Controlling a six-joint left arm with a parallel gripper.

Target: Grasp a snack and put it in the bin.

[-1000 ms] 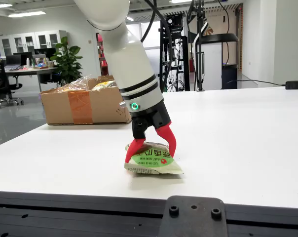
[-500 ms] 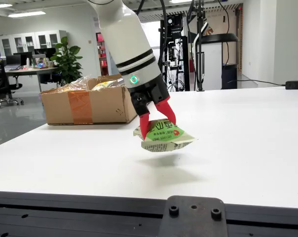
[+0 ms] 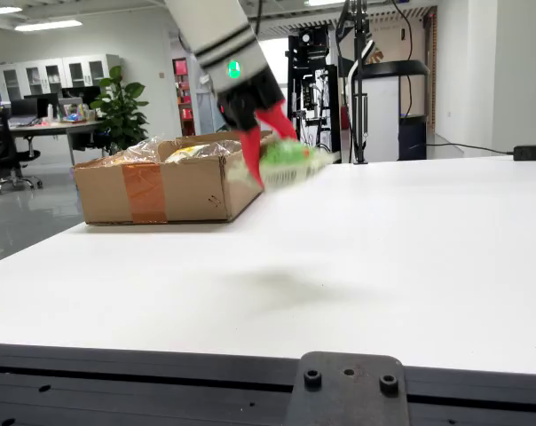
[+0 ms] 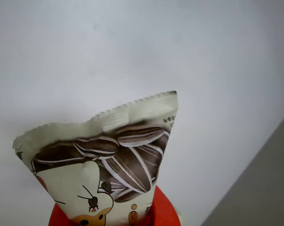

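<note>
Snack: the green packet hangs in the air, clear of the white table, just beside the near right corner of the cardboard box in the fixed view. It is blurred there. The wrist view shows a sunflower-seed bag with a crimped top edge.
Gripper: the red gripper is clenched on the packet, one finger in front, the other behind. In the wrist view the red pads pinch its lower end.
Box: open top, already holding clear-wrapped packets; orange tape on the front wall.
Step in hand: carry to the bin, by my reading; lift done, drop not yet.
Your move: take the packet fully over the opening, past the near wall, before you let go. Keep it high enough that the dangling end clears the rim.
Risk: the grip is at one end only, so the bag may swing or slip; travel smoothly.
Release: let go low over the contents, not over the rim.
</note>
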